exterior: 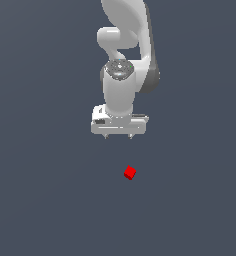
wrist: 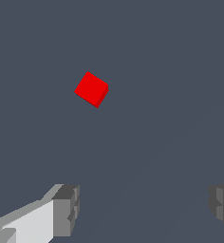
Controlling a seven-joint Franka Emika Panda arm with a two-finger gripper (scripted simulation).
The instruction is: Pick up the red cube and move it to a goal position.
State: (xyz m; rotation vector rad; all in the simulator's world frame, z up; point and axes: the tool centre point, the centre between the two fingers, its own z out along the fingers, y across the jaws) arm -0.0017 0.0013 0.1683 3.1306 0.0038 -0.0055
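Hovering: white robot gripper (exterior: 118, 135) hangs apart from the tiny bright red plain cube (exterior: 130, 173), jaws spread wide, holding nothing. Cube sits alone on dark grey floor (exterior: 40, 200), rotated diagonal to the fingers (wrist: 66, 209).

Nothing readable anywhere in these shots, honestly. No text, labels, brand marks, numbers or signs show on the white robot arm (exterior: 121, 90), the tiny bright red plain cube (exterior: 130, 173), or the flat dark grey-blue surface (exterior: 40, 200).
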